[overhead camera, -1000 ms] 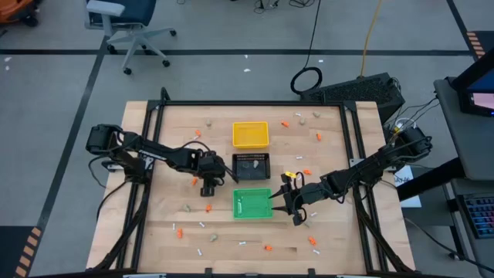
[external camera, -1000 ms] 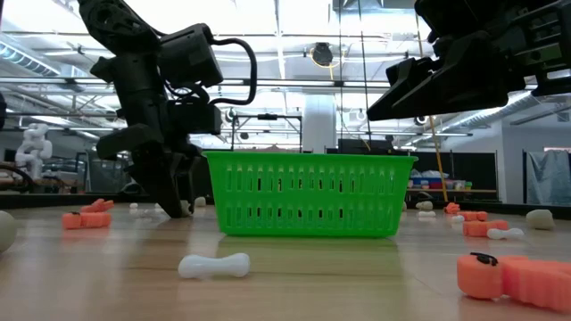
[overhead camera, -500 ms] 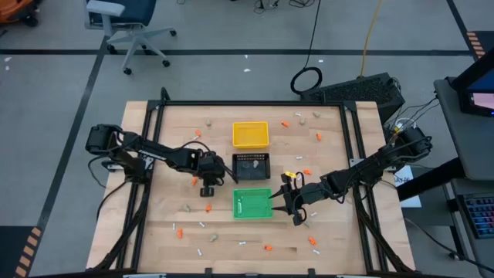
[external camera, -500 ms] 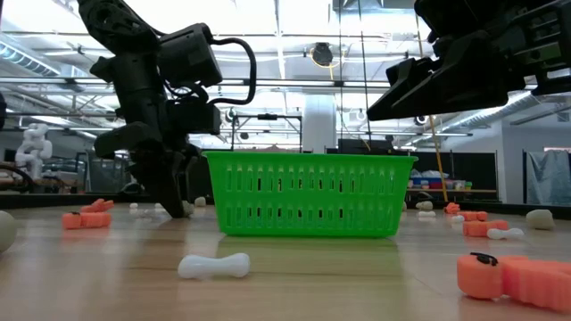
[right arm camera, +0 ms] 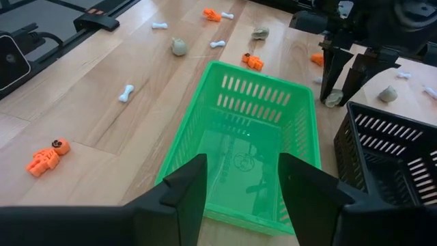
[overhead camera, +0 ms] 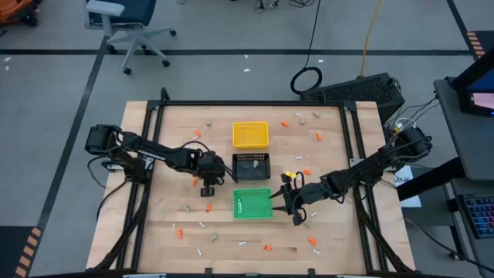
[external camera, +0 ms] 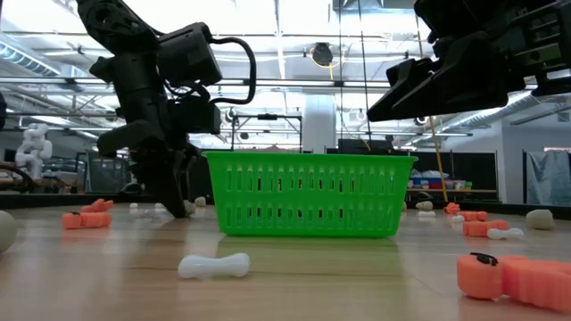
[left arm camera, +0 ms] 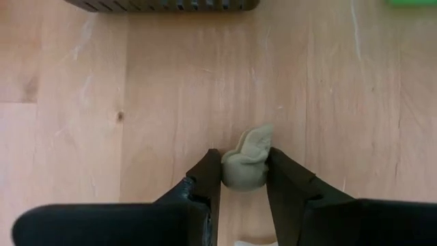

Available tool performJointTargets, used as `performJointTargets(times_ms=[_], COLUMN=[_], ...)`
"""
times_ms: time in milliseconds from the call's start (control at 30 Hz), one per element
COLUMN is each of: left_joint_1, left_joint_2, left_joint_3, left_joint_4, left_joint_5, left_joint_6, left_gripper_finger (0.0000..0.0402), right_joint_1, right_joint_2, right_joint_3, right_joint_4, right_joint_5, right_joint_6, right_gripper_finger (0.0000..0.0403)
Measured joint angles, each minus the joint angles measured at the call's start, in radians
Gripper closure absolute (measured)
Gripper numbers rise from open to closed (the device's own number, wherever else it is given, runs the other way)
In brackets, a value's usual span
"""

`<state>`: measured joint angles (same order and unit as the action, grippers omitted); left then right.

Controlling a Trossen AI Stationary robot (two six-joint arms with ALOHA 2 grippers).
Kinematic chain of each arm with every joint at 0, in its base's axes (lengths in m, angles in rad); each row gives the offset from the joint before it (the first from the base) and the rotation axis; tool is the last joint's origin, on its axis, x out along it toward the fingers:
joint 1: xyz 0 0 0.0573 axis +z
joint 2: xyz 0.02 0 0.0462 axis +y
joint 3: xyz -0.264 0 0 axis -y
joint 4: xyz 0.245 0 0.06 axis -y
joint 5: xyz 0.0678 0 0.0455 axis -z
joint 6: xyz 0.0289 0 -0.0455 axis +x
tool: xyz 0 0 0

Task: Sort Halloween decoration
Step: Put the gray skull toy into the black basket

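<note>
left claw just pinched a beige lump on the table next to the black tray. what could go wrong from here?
1. The left claw grips the beige lump only at its lower end, at the fingertips; it may slip out on lifting.
2. The black tray and green tray sit close by; a low carry could clip a rim.
3. The right claw hangs open over the green tray, narrowing the path.

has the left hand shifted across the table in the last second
No. In the high view the left hand sits at the same spot beside the black tray; only its fingers have closed on a beige-grey lump.
</note>
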<state>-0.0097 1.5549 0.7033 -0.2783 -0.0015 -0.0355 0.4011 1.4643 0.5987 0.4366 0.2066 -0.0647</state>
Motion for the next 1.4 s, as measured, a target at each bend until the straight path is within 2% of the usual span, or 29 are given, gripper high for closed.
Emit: performJointTargets(times_ms=[433, 667, 833, 1100, 1333, 1400], left_joint_1=[0.0, 0.0, 0.0, 0.027, 0.029, 0.029], left_joint_2=[-0.137, -0.278, -0.379, -0.489, -0.453, -0.427], left_joint_3=[0.002, 0.002, 0.004, 0.004, 0.001, -0.023], left_joint_4=[-0.002, 0.008, 0.035, 0.195, 0.382, 0.478], left_joint_5=[-0.025, -0.064, -0.094, -0.093, 0.008, 0.032], left_joint_6=[-0.012, -0.002, 0.072, 0.195, 0.226, 0.23], left_gripper_finger=[0.032, 0.032, 0.032, 0.032, 0.032, 0.032], right_joint_1=[0.0, 0.0, 0.0, 0.0, 0.0, 0.0], right_joint_2=[0.0, 0.0, 0.0, 0.0, 0.0, 0.0], right_joint_3=[0.0, 0.0, 0.0, 0.0, 0.0, 0.0], right_joint_4=[0.0, 0.0, 0.006, 0.075, 0.147, 0.154], right_joint_5=[0.002, 0.002, 0.002, 0.006, 0.006, 0.006], right_joint_6=[0.0, 0.0, 0.0, 0.03, 0.028, 0.029], right_gripper_finger=[0.0234, 0.0234, 0.0234, 0.0234, 0.0234, 0.0234])
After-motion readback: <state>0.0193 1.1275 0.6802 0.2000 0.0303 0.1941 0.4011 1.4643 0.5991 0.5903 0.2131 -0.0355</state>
